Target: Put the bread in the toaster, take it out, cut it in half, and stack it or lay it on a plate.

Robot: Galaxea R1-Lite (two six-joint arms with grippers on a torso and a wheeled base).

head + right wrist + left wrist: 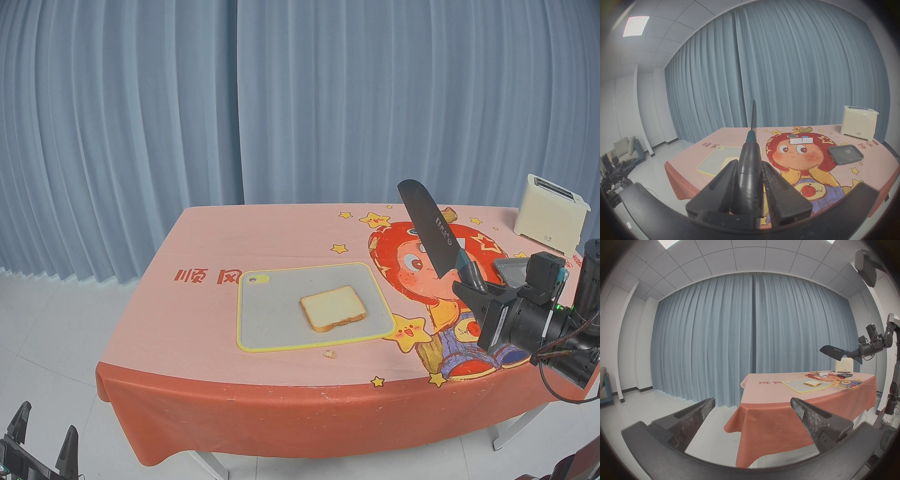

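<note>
A slice of bread [333,307] lies flat on a grey cutting board [269,322] with a yellow rim, in the middle of the table. My right gripper [470,282] hovers above the table to the right of the board, shut on the handle of a black knife [431,228]; its blade points up and away. In the right wrist view the fingers [779,187] clamp the knife handle [750,168], and the bread [730,160] is partly hidden behind it. My left gripper [40,440] hangs low, off the table's front left corner, open and holding nothing [753,415].
A cream toaster [551,214] stands at the table's far right corner. A dark grey tray [845,153] lies in front of it, partly hidden by my right arm in the head view. A crumb [329,354] lies just before the board. The pink cloth [206,325] left of the board is bare.
</note>
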